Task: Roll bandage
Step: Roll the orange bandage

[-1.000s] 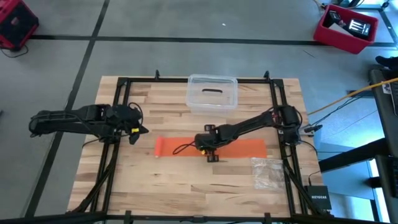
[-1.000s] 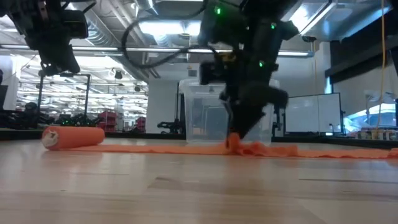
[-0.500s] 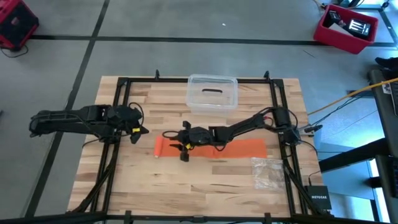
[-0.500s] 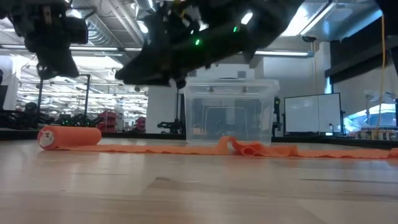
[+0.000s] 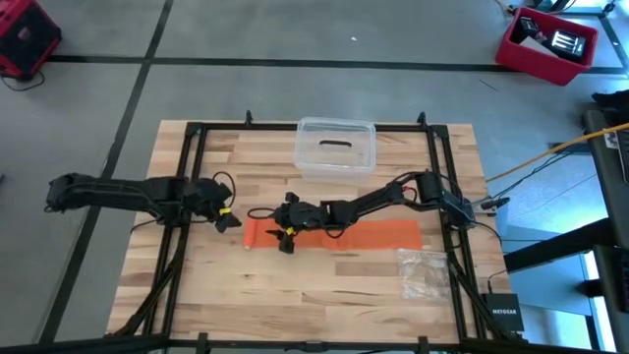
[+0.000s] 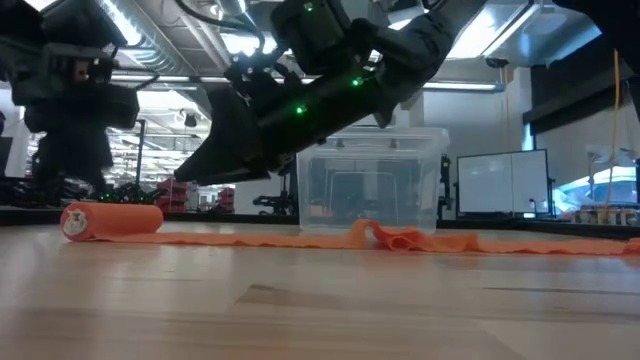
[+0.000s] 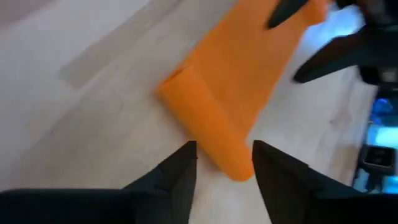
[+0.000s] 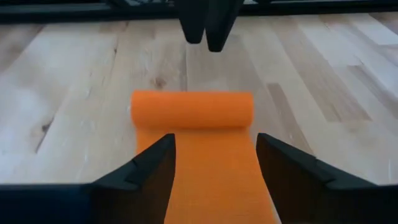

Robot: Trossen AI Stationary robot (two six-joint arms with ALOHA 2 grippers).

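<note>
While the right arm stretches low across the table toward nine o'clock, the right gripper [image 5: 285, 234] hangs over the bandage [image 5: 339, 234] with its two fingers spread apart, holding nothing. The left gripper [image 5: 228, 218] reaches in toward three o'clock, fingers apart too, just beside the rolled end. The black box [image 5: 503, 313] at the table's five o'clock corner reads NETGEAR. The bandage lies flat on the table [image 5: 295, 295], its small roll between both grippers. The clear box [image 5: 334, 146] sits at twelve o'clock.
</note>
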